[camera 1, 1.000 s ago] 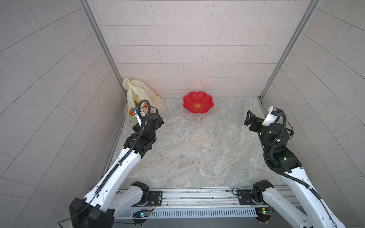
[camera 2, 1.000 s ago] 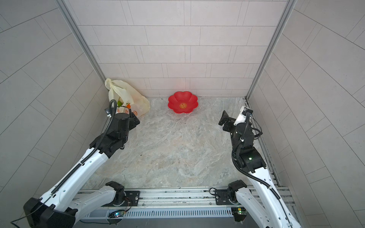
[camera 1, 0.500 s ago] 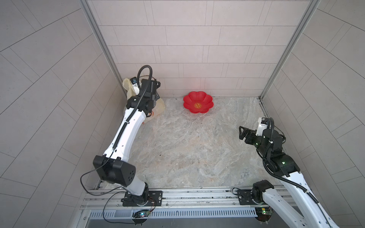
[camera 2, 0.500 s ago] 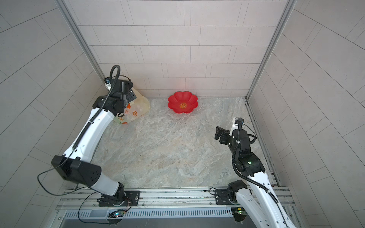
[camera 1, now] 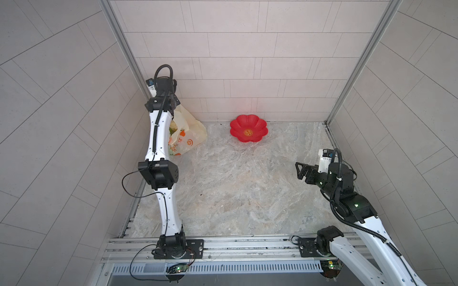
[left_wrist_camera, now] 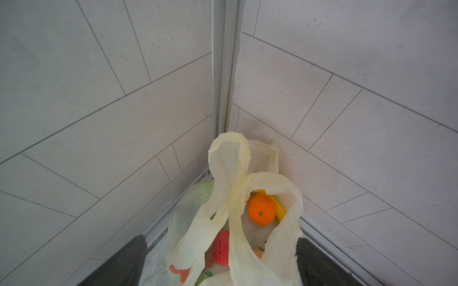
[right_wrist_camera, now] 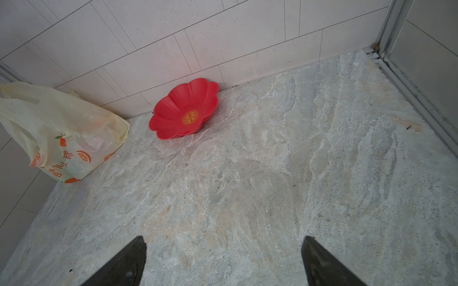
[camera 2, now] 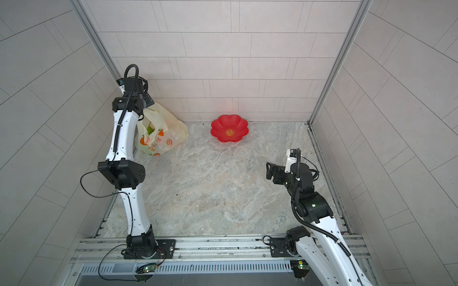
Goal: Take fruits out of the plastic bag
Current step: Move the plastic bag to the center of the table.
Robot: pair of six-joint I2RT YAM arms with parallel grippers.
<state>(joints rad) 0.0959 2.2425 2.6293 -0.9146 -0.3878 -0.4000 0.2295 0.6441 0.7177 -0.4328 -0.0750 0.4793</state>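
The plastic bag (camera 1: 190, 132) (camera 2: 164, 135) stands in the back left corner, pale yellow with orange prints, handles up and mouth open. Inside it the left wrist view shows fruits: an orange (left_wrist_camera: 262, 209), a yellow banana (left_wrist_camera: 279, 206) behind it and a red piece (left_wrist_camera: 221, 247). A green fruit (camera 2: 149, 129) shows through the mouth. My left gripper (left_wrist_camera: 220, 239) hangs open just above the bag (left_wrist_camera: 238, 178), one finger on each side of it, holding nothing. My right gripper (camera 1: 300, 170) (right_wrist_camera: 223, 239) is open and empty over the bare floor at the right.
A red flower-shaped dish (camera 1: 248, 128) (right_wrist_camera: 184, 109) lies empty against the back wall, right of the bag. Tiled walls close in the left, back and right sides. The left arm's elbow (camera 1: 159, 173) stands high over the left floor edge. A metal rail (camera 1: 223, 244) runs along the front.
The left arm has risen and reached into the back left corner, its gripper now over the bag. The right gripper has drawn back toward the front and lower. Both stay open.
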